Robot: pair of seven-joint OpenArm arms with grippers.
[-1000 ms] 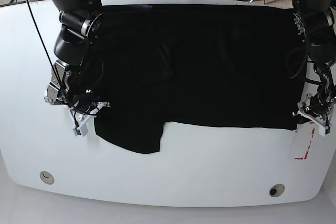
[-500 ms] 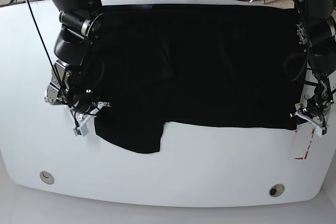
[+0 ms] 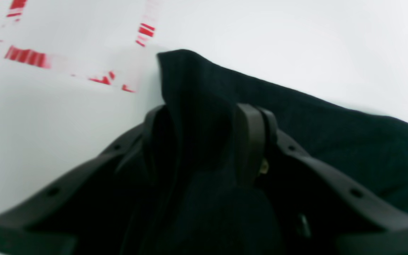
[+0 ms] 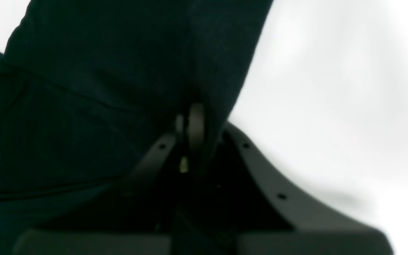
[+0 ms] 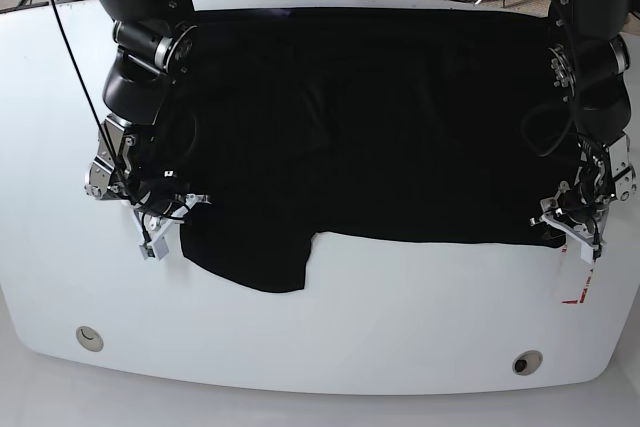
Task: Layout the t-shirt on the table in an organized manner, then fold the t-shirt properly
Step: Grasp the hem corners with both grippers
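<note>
The right arm's fingers (image 4: 193,124) are pressed together, pinching the edge of the black t-shirt (image 5: 370,127). The left arm's fingers (image 3: 250,141) stand partly apart around the edge of the same cloth, not yet clamping it. In the base view the t-shirt lies spread wide across the far half of the white worktop (image 5: 400,337), mostly flat with faint vertical creases, showing only plain black fabric. One sleeve (image 5: 255,262) hangs toward the near edge beside the right gripper (image 5: 165,222). The left gripper (image 5: 572,222) is open at the opposite lower corner, just beside the red tape marks (image 5: 578,292). Two round holes (image 5: 527,362) sit near the worktop's front edge.
</note>
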